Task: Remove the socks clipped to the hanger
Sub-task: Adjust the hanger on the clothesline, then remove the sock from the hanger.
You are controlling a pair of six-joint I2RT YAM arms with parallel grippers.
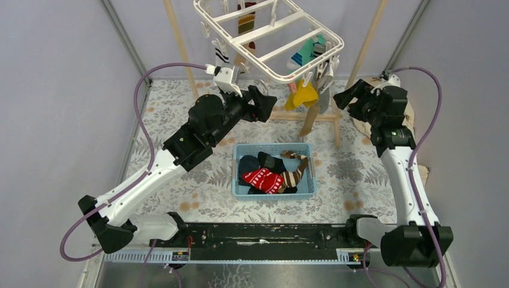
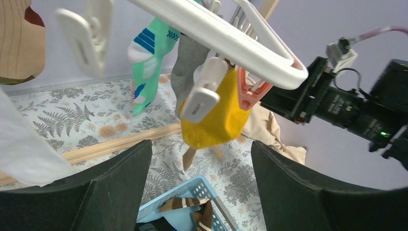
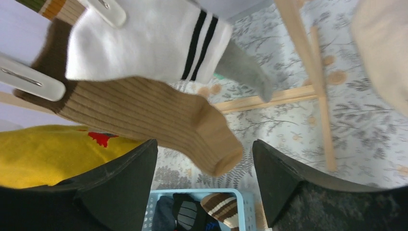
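Fern-patterned table [image 1: 336, 174] bears blue basket [image 1: 235, 174] and wooden rack [image 1: 285, 114].

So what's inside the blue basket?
The blue basket holds a pile: a red patterned sock, a brown-striped sock and a black sock. Anything under the pile is covered, so I can't tell.

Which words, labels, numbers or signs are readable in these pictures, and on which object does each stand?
No text can be read.
White printing on the right arm: too blurred.
Small sticker on the right arm: too small.
The socks and the hanger: no writing seen.
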